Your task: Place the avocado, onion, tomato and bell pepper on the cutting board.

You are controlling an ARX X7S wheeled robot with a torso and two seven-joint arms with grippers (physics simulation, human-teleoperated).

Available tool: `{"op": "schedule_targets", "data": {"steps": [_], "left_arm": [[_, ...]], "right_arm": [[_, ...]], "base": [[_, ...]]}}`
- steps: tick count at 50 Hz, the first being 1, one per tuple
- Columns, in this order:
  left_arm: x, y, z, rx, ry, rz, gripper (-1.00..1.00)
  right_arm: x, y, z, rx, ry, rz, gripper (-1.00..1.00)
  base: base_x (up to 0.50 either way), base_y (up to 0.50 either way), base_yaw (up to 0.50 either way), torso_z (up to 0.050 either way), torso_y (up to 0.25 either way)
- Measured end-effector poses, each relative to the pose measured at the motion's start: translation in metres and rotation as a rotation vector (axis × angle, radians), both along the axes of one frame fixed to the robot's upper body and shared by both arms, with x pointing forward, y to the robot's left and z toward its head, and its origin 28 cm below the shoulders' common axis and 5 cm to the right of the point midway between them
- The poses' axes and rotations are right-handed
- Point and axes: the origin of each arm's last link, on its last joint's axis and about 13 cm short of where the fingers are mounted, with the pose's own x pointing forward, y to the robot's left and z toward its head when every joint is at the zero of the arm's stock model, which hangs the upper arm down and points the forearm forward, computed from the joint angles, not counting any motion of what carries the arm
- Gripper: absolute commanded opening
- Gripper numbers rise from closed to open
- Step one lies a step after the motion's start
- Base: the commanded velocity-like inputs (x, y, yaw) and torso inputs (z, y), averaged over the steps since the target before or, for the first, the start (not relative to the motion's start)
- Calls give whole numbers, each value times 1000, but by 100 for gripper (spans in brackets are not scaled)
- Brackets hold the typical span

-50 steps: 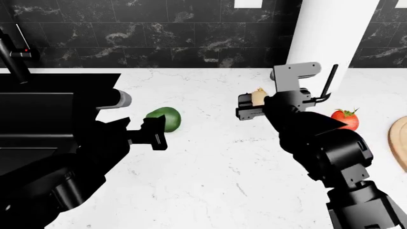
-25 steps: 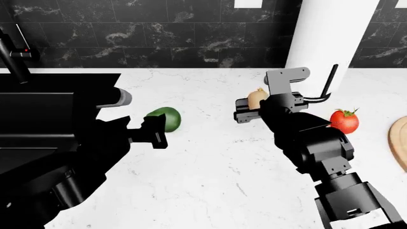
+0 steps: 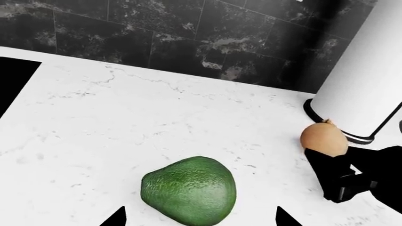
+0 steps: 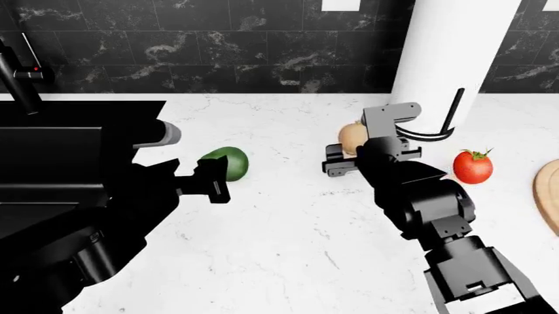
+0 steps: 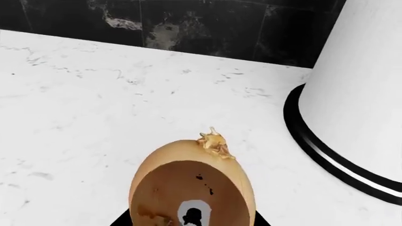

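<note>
Tan onion (image 4: 353, 137) pinched in the right gripper (image 4: 347, 157) fingers, resting on the white marble tabletop (image 4: 288, 222), beside the white cylinder (image 4: 450, 59) at the far side. Left gripper (image 4: 212, 182) fingers spread, just near of the dark green avocado (image 4: 227, 162) lying on the tabletop. Red tomato (image 4: 472, 166) sits right of the right arm; cutting board (image 4: 548, 193) edge at far right.

White marble counter (image 4: 288, 229) with grey veining, black marble-tile wall (image 4: 218, 46) behind. White cylinder (image 4: 446, 52) with black base band stands at the back right. Black faucet (image 4: 18, 75) at far left by a dark recess, even lighting
</note>
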Motion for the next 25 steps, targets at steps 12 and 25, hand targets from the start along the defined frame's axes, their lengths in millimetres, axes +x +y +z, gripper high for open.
{"op": "schedule_targets", "data": {"steps": [12, 25], "left_arm": [[0, 0, 0, -2, 1, -1, 100], [0, 1, -1, 7, -8, 6, 100]], "right_arm": [[-4, 1, 1, 9, -24, -7, -100], [-20, 4, 24, 12, -128, 19, -100]], "base": [[0, 0, 0, 0, 0], [0, 0, 0, 0, 0]]}}
